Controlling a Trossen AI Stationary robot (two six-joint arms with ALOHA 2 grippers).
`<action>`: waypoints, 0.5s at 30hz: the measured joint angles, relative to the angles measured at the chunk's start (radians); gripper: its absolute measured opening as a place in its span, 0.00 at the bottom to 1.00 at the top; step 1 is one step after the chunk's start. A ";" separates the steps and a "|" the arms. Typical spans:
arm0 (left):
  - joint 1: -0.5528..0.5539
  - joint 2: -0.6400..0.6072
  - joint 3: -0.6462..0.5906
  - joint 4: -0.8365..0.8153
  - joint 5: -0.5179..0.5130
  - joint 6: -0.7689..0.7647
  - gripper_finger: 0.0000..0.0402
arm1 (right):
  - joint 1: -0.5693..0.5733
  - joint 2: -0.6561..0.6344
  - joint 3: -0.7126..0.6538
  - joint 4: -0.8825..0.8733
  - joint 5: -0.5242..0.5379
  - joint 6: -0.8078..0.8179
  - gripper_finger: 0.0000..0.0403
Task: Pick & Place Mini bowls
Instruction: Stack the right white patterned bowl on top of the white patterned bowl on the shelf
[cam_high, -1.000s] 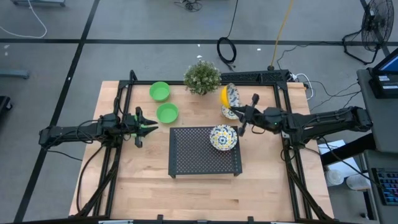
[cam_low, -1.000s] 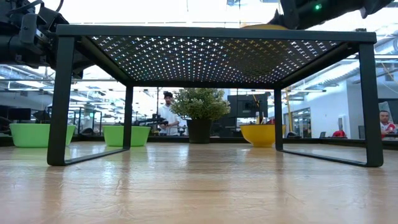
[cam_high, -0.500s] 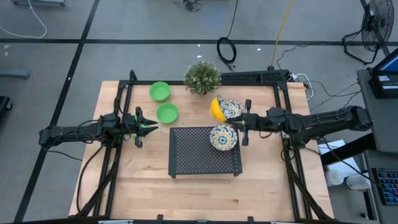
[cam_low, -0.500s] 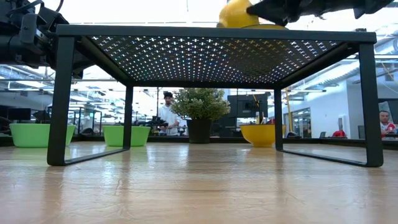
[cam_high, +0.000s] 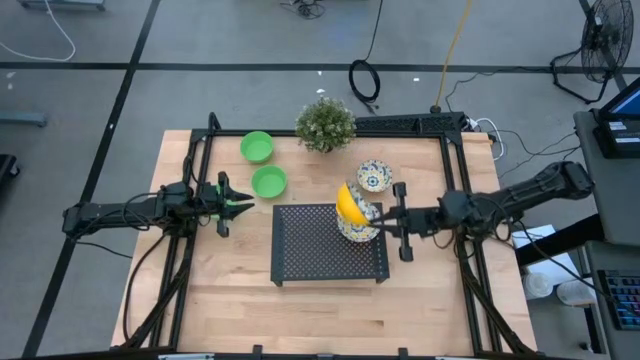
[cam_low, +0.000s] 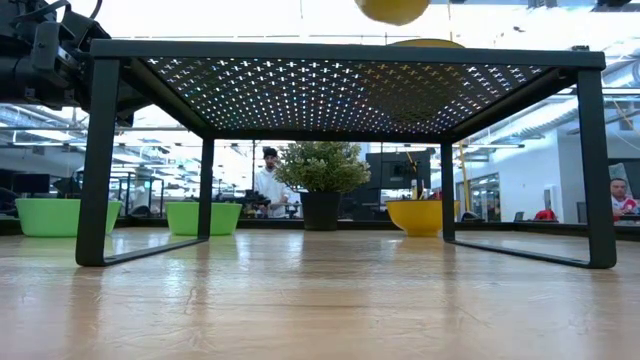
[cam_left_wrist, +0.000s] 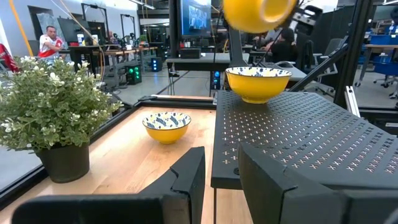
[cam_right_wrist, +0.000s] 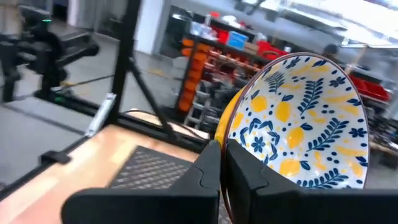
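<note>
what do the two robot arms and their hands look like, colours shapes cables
Both arms are dark, nearly black, slim and jointed, reaching in from either side of the light wooden table. The left hand carries bright green accents by its two short fingers. The right hand has blocky, matt black fingers with squared edges and a short crossbar behind them. Dark cables trail along the frame rails beside each arm.

Held floral bowl: cut off by the low view's top edge, only its yellow underside showing; blurred at the left wrist view's top. Bowl on the rack: partly hidden beneath it in the high view's centre.
</note>
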 joint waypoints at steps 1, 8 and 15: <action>0.000 0.000 0.000 0.000 0.000 0.000 0.25 | 0.022 0.001 0.008 -0.014 0.016 -0.006 0.00; 0.000 0.000 0.000 0.000 0.000 0.000 0.25 | 0.189 0.075 0.104 -0.121 0.350 -0.100 0.00; 0.000 0.000 0.000 0.000 0.000 0.000 0.25 | 0.246 0.196 0.272 -0.336 0.592 -0.092 0.00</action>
